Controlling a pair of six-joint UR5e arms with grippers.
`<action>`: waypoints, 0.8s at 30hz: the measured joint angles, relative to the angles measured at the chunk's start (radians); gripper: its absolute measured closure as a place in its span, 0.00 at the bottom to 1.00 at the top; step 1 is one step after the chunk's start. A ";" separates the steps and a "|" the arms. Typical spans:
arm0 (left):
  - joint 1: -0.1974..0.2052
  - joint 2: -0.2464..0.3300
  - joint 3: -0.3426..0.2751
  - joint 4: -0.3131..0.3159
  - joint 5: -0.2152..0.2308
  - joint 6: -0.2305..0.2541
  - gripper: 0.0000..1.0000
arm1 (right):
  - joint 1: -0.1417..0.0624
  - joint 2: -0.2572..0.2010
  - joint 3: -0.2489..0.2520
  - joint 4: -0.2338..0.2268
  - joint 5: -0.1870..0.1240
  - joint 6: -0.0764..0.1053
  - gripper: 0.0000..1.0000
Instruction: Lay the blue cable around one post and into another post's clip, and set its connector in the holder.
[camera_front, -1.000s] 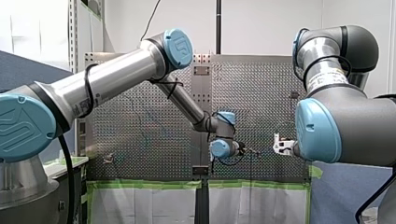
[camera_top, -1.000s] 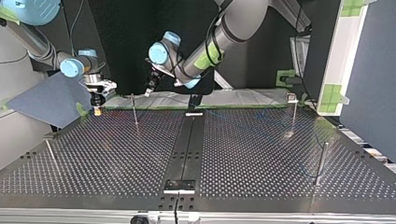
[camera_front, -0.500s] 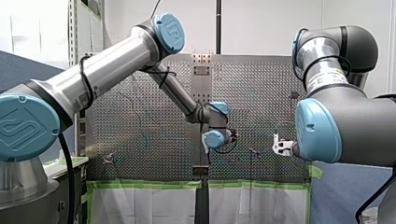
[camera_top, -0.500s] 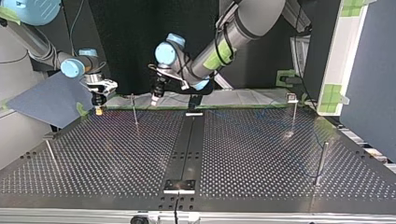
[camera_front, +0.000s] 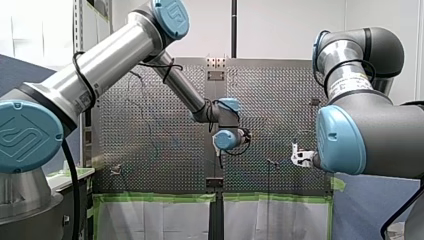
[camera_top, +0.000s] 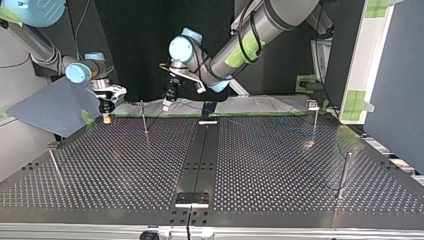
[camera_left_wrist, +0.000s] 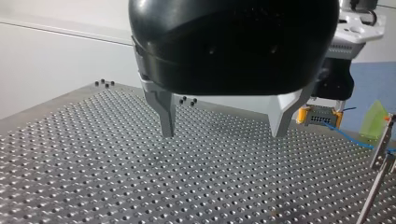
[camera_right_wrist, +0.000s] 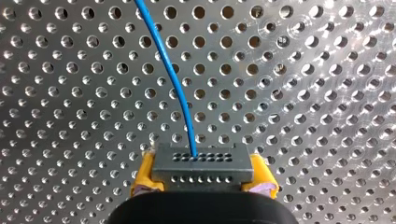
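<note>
The grey connector (camera_right_wrist: 201, 163) sits between the yellow pads (camera_right_wrist: 142, 179) of my right gripper (camera_right_wrist: 201, 173), which is shut on it. The blue cable (camera_right_wrist: 173, 79) runs from the connector out over the perforated table (camera_right_wrist: 327, 93). In the top view my right gripper (camera_top: 105, 117) hangs near the far left edge, beside a thin post (camera_top: 144, 120). My left gripper (camera_left_wrist: 223, 133) is open with nothing between its metal fingers (camera_left_wrist: 166, 116), just above the table. From it I see the held connector (camera_left_wrist: 321, 119) and the blue cable (camera_left_wrist: 348, 135) ahead. In the top view my left gripper (camera_top: 166, 104) points down near the same post.
More posts stand on the table: one with a clip (camera_top: 314, 117) at the far right, one (camera_top: 344, 172) at the near right, one (camera_top: 54, 165) at the near left. A black strip (camera_top: 200, 155) runs down the middle with brackets (camera_top: 192, 198) at its ends.
My left arm has swung its wrist away from the right gripper, toward the front view's left and slightly up; its gripper now points down at the table. The right arm has stayed still.
</note>
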 joint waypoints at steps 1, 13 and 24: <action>0.000 0.007 -0.007 0.000 0.000 0.000 0.02 | 0.000 0.000 0.000 -0.001 0.000 0.000 1.00; 0.006 0.112 -0.112 0.011 -0.034 -0.015 0.02 | 0.006 0.000 0.000 0.009 0.000 0.000 1.00; 0.007 0.211 -0.212 0.088 -0.037 -0.079 0.02 | 0.020 0.000 0.000 0.011 0.000 0.002 1.00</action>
